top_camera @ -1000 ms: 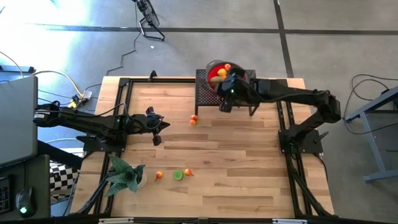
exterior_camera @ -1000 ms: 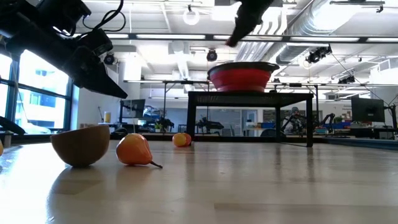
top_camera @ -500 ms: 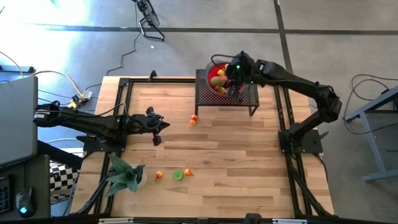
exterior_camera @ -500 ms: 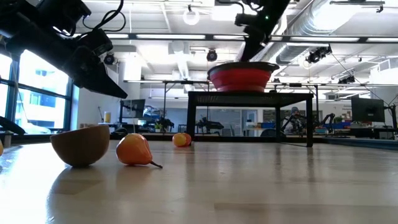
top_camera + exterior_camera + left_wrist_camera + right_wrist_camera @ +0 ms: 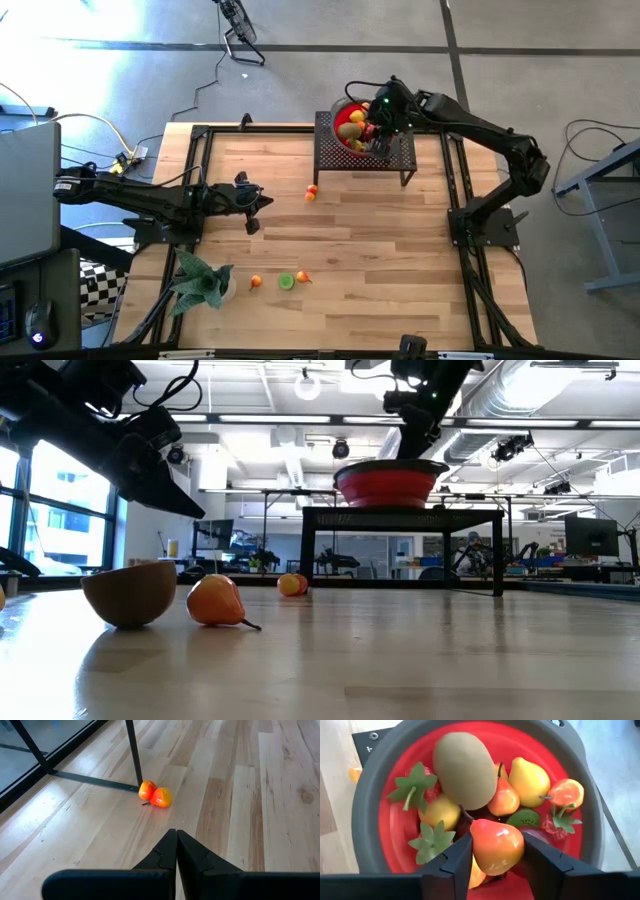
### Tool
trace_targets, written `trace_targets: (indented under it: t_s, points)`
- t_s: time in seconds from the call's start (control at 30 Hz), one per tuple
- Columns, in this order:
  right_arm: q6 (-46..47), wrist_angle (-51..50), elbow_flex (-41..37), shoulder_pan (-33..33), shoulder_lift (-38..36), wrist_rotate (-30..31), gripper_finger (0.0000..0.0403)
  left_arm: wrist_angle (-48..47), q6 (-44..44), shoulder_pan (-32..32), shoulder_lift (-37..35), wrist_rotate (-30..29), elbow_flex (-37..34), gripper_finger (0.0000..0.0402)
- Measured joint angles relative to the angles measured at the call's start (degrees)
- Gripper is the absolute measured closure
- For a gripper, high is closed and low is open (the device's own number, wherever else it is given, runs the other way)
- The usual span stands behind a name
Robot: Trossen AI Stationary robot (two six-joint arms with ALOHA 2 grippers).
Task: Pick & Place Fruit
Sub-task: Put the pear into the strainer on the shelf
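Orange-red pear between right gripper fingers, pinched on both sides, held just above the fruit pile. Below it in bowl: big brown kiwi, yellow pear, small orange-red pear, kiwi slice, tiny orange, yellow lemon, strawberries with green leaf caps. Held pear over the bowl's near half, touching or nearly touching fruit beneath; cannot tell which.

From above: right gripper over bowl, bowl on black mesh stand at table's far edge. Level across table: right gripper just above red bowl on stand.

Loose fruit on table: orange-red pair near stand's front left leg, same pair touching each other ahead of left gripper. Near front edge, row of three: orange, green half kiwi, orange-red piece, beside leafy plant. Close to low camera: that half kiwi and orange pear, side by side.

Left gripper clenched, nothing in it, hanging over table's left-middle, well apart from the pair and from the bowl.
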Motion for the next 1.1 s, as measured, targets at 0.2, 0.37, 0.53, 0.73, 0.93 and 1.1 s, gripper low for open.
trace_targets:
  t_s: [0.2,0.37,0.53,0.73,0.93,1.1]
  points:
    - [0.0,0.1,0.0,0.1,0.0,1.0,0.0203,0.0,0.0,0.0,0.0,0.0,0.0,0.0396]
    - [0.0,0.1,0.0,0.1,0.0,3.9,0.0172,-0.1,0.0,0.0,0.0,0.0,0.0,0.0396]
    - [0.0,-0.1,0.0,1.1,-2.3,3.9,0.0190,-0.2,0.0,0.0,0.0,0.0,0.0,0.0396]
    - [1.1,-0.3,0.0,4.8,-6.7,2.1,0.0263,-0.2,0.0,0.0,0.0,-0.3,0.0,0.0396]
    - [7.0,-5.5,0.0,6.9,-9.8,-8.6,0.0343,-0.2,-0.5,0.0,0.0,-0.3,0.0,0.0396]
    - [7.6,-7.8,0.0,9.9,-9.7,-14.3,0.0394,-0.2,-0.5,0.0,0.0,-0.3,0.0,0.0396]
